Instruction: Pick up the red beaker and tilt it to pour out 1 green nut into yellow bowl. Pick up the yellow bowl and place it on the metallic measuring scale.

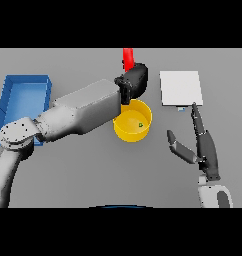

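Right hand [205, 150] sits nearest the viewer at 4 o'clock on the grey table [83, 165], fingers straight and released, its longest fingertip just short of the metallic measuring scale [180, 88] at 1 o'clock. Left hand [133, 80] is at 12 o'clock, clenched around the red beaker [128, 58], held above the far rim of the yellow bowl [133, 121]. One green nut [140, 125] lies inside the bowl. Blue tray [23, 100] lies at 9 o'clock

Even, soft light; faint shadows, perhaps slight blur throughout.
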You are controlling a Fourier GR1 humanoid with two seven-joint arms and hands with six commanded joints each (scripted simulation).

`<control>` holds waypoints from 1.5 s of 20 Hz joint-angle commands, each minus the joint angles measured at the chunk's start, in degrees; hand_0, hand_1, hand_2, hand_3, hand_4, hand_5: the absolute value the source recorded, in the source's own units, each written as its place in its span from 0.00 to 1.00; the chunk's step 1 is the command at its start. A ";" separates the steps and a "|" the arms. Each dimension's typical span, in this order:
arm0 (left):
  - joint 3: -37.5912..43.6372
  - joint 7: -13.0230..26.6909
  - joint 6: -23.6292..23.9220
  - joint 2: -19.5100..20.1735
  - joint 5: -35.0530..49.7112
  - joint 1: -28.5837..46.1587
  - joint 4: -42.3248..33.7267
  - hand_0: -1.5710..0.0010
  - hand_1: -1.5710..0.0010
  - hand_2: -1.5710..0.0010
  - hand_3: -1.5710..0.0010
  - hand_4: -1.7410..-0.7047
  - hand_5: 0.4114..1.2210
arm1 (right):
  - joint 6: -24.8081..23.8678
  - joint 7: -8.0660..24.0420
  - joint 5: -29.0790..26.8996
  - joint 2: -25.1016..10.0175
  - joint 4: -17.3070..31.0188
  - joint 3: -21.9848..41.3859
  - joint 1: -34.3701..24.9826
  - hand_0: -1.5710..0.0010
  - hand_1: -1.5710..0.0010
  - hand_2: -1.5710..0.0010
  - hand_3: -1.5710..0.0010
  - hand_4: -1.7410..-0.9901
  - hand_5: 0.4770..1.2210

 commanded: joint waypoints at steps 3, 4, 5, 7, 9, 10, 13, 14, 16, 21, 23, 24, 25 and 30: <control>0.43 -1.93 0.63 1.19 0.84 -5.43 2.45 0.00 0.00 0.00 0.00 0.02 1.00 | 0.67 -0.83 -0.55 -0.10 -0.29 0.14 0.39 1.00 1.00 1.00 1.00 0.79 0.22; 0.14 -2.67 1.22 2.17 0.62 -7.65 3.39 0.00 0.00 0.00 0.00 0.02 1.00 | 0.95 -1.41 -0.77 -0.34 -0.62 0.11 0.65 1.00 1.00 1.00 1.00 0.79 0.23; 1.10 -3.14 1.58 3.32 1.73 -9.07 4.04 0.00 0.00 0.00 0.00 0.02 1.00 | 0.73 -1.20 -0.58 -0.08 -0.78 0.28 0.78 1.00 1.00 1.00 1.00 0.78 0.24; 3.52 -2.05 3.50 5.14 3.59 -12.34 6.84 0.00 0.00 0.00 0.25 0.01 1.00 | 0.45 -0.86 -0.14 -0.04 0.16 0.26 0.15 1.00 1.00 1.00 1.00 0.77 0.25; 7.75 0.30 4.15 6.47 7.41 -15.17 12.06 0.00 0.00 0.00 0.16 0.01 1.00 | 0.04 -0.50 0.68 0.18 1.08 0.59 -1.03 1.00 1.00 1.00 1.00 0.77 0.25; 10.85 0.44 5.51 7.47 10.35 -16.48 15.06 0.00 0.00 0.00 0.13 0.01 1.00 | 0.38 -1.03 -0.18 0.68 1.24 0.59 -1.11 1.00 1.00 1.00 1.00 0.77 0.25; 22.13 4.36 6.10 10.12 22.19 -17.67 21.81 0.00 0.00 0.00 0.07 0.01 1.00 | -0.59 -0.15 1.73 0.47 1.89 0.99 -1.93 1.00 1.00 1.00 1.00 0.79 0.22; 26.32 6.49 6.63 11.44 26.79 -17.41 23.66 0.00 0.00 0.00 0.09 0.01 1.00 | -1.18 -0.75 2.86 0.39 1.91 1.39 -1.67 1.00 1.00 1.00 1.00 0.80 0.22; 32.65 8.14 8.53 14.29 34.54 -16.20 26.92 0.00 0.00 0.00 0.11 0.00 1.00 | -1.32 -1.25 2.65 0.20 1.32 1.17 -1.58 1.00 1.00 1.00 1.00 0.80 0.21; 43.20 11.48 14.93 21.58 50.25 -9.06 31.24 0.00 0.00 0.00 0.05 0.00 1.00 | 1.97 -2.19 -2.60 0.15 2.07 0.04 -2.38 1.00 1.00 1.00 1.00 0.88 0.21; 45.54 12.79 18.19 23.60 55.19 -4.36 31.46 0.00 0.00 0.00 0.03 0.00 1.00 | 3.02 -1.96 -3.30 -0.11 2.22 0.20 -2.33 1.00 1.00 1.00 1.00 0.85 0.22; 46.24 15.29 19.69 24.11 57.19 -2.24 31.60 0.00 0.00 0.00 0.02 0.00 1.00 | 2.89 -2.35 -2.75 -0.15 2.30 0.50 -2.58 1.00 1.00 1.00 1.00 0.82 0.23; 46.91 16.24 20.77 24.72 59.09 -0.58 30.65 0.00 0.00 0.00 0.02 0.00 1.00 | 3.23 -2.55 -3.35 0.02 2.36 0.45 -2.72 1.00 1.00 1.00 1.00 0.80 0.24; 50.64 24.69 26.98 27.56 69.95 11.13 21.64 0.00 0.00 0.00 0.05 0.00 1.00 | 3.58 -3.09 -2.50 -0.70 2.82 0.88 -2.86 1.00 1.00 1.00 1.00 0.75 0.28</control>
